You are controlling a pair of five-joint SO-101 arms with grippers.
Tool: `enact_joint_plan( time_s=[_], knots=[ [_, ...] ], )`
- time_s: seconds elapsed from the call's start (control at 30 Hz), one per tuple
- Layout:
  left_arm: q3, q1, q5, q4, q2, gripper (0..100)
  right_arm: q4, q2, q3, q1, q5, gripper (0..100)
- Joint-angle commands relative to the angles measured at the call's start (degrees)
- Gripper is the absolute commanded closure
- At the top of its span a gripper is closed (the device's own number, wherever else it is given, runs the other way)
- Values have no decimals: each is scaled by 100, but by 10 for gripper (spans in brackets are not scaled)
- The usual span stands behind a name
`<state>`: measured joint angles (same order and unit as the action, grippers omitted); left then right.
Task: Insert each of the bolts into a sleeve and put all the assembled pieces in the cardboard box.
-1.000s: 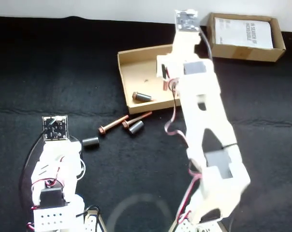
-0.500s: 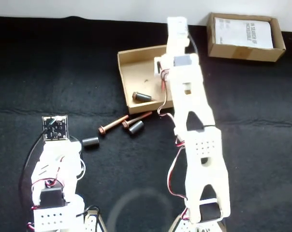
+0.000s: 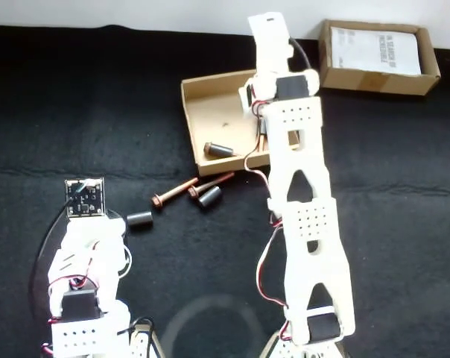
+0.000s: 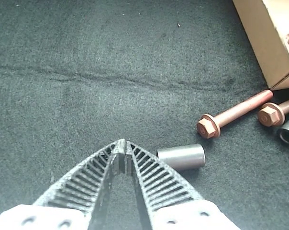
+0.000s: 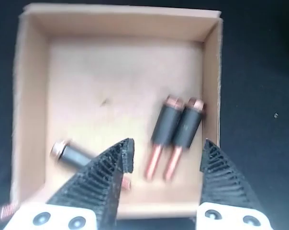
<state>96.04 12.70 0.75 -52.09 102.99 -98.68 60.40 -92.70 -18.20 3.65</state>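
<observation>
"Over the box (image 5: 120, 26), how is the right gripper (image 5: 168, 146) held?"

"It is held partly open, and nothing is gripped. Three pieces (image 5: 166, 127) are seen lying in the box."

"And the left gripper (image 4: 123, 143)?"

"It is closed on nothing, just beside a sleeve (image 4: 181, 157). Two bolts (image 4: 235, 112) are seen on the cloth (image 4: 87, 72) near the box, with another sleeve (image 3: 210, 197) just beside one."

"How should a bolt be picked up?"

"It is likely hard, light and smooth, so it could roll. It is best gripped across the middle of its long part."

"What is shown by one view and missed by another?"

"Two pieces are hidden by the arm (image 3: 303, 186) from high up, but are seen side by side from the right wrist."
</observation>
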Motion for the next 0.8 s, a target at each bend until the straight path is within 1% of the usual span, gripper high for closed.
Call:
enact_joint_plan(
  time_s=[0.0,0.1,0.23,0.4,0.5,0.63,0.7,0.77],
  knots=[
    [110,66,-26,105,-4,962,-259,-171,-787,-136,132,796],
    [110,66,-26,105,-4,962,-259,-655,-470,-365,158,796],
    [110,66,-35,105,-4,962,-259,-1596,655,-848,185,796],
    [110,66,-35,105,-4,962,-251,-3108,2554,-1692,932,796],
    [110,66,-35,105,-4,962,-251,-3899,3609,-2053,1178,796],
    [110,66,-35,105,-4,962,-251,-4769,4971,-2273,1512,796],
    [110,75,-35,105,-4,962,-242,-5130,5684,-2299,1873,796],
    [110,75,-35,105,-4,962,-233,-5446,6413,-2299,2391,796]
  ],
)
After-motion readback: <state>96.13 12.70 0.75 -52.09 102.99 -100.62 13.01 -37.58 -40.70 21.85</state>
